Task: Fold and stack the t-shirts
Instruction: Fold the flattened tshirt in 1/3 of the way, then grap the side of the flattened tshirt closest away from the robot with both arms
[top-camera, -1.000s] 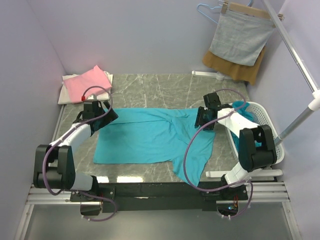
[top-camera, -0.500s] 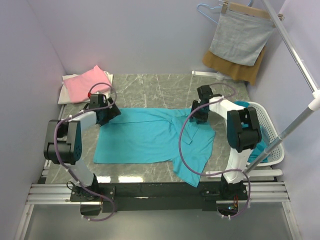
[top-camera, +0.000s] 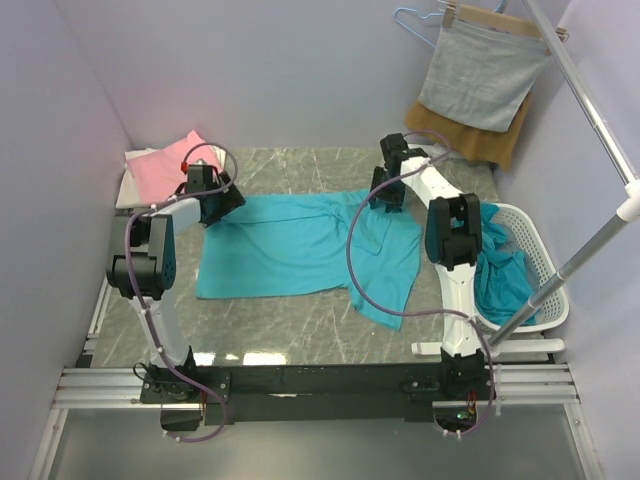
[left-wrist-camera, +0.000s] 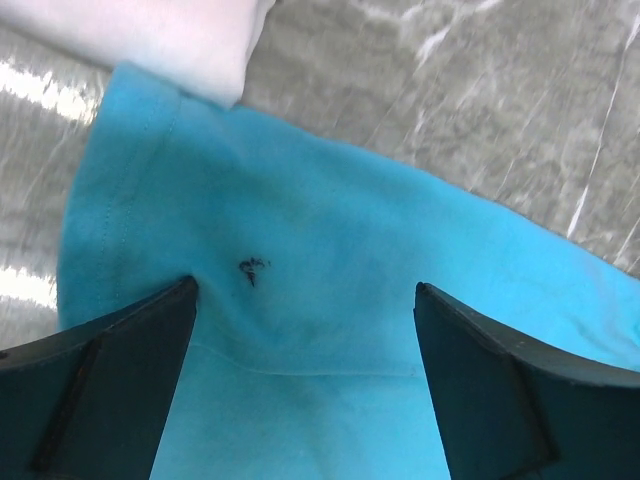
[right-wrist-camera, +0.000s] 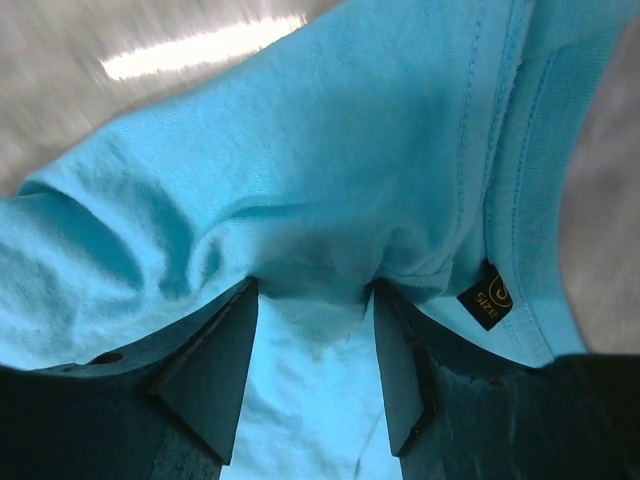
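A teal t-shirt (top-camera: 290, 250) lies spread on the marble table (top-camera: 300, 165), with its right part rumpled and hanging toward the front. My left gripper (top-camera: 217, 205) is at the shirt's far left corner. In the left wrist view its jaws stand wide apart with flat teal cloth (left-wrist-camera: 330, 250) between them. My right gripper (top-camera: 388, 197) is at the shirt's far right part near the collar. In the right wrist view it is part open around a bunched fold of the shirt (right-wrist-camera: 310, 270), beside the black size label (right-wrist-camera: 487, 297).
A folded pink shirt (top-camera: 170, 162) lies on a white one (top-camera: 135, 190) at the far left; the white one's corner shows in the left wrist view (left-wrist-camera: 170, 30). A white basket (top-camera: 545, 270) holding teal clothes stands at the right. Grey and brown cloths (top-camera: 485, 75) hang at the back right.
Both arms have stretched farther from their bases and the teal shirt has slid with them toward the back of the table. The right gripper has moved left and back.
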